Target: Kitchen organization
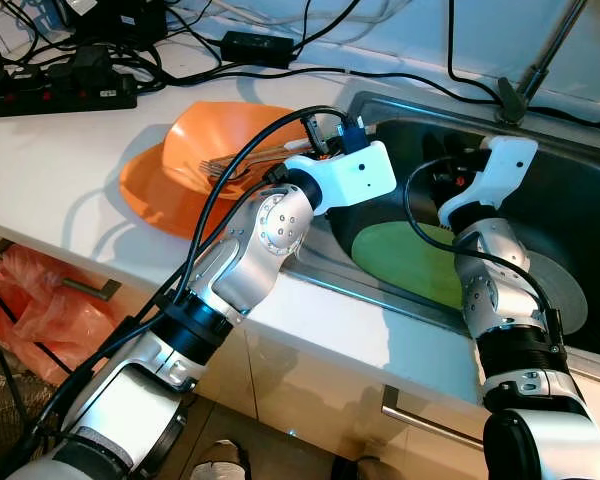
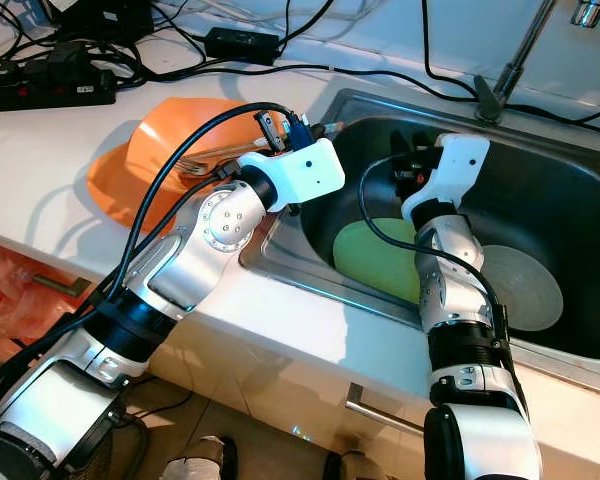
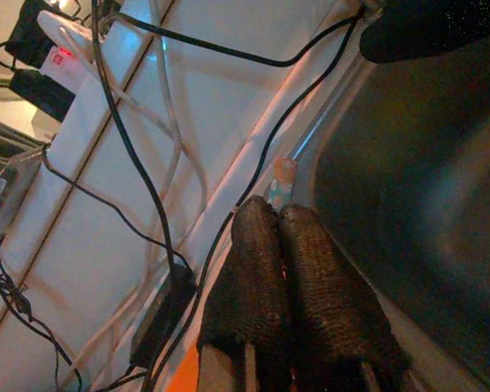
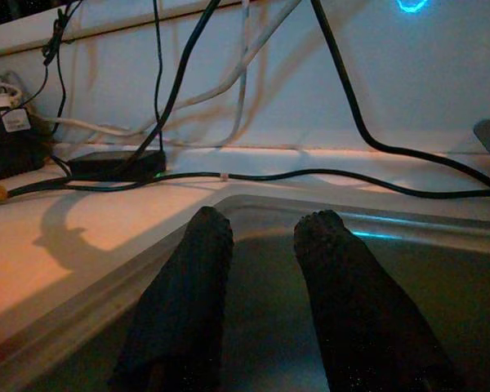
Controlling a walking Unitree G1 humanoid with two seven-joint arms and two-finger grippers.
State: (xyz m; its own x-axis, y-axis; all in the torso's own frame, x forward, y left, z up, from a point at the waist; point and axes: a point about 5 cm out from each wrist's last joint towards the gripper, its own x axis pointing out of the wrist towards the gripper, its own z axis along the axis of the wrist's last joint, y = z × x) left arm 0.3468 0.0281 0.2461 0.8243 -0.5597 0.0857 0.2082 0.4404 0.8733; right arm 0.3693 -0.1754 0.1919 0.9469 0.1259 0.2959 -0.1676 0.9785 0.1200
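An orange bowl (image 1: 225, 130) rests on an orange plate (image 1: 145, 190) on the white counter, with a fork (image 1: 242, 160) lying across the bowl. A green plate (image 1: 420, 265) and a grey plate (image 1: 565, 290) lie in the dark sink (image 1: 380, 298). My left arm's white wrist (image 1: 352, 175) hangs over the sink's left rim beside the bowl. My left gripper (image 3: 278, 216) is shut, its fingers pressed together with a utensil's handle between them. My right gripper (image 4: 265, 224) is open and empty above the sink, pointing at the wall behind it.
Black cables, a power strip (image 1: 60, 92) and an adapter (image 1: 258, 45) crowd the back of the counter. The faucet (image 1: 540, 60) rises behind the sink. Below the counter are drawer handles (image 1: 435, 425) and an orange bag (image 1: 30, 300).
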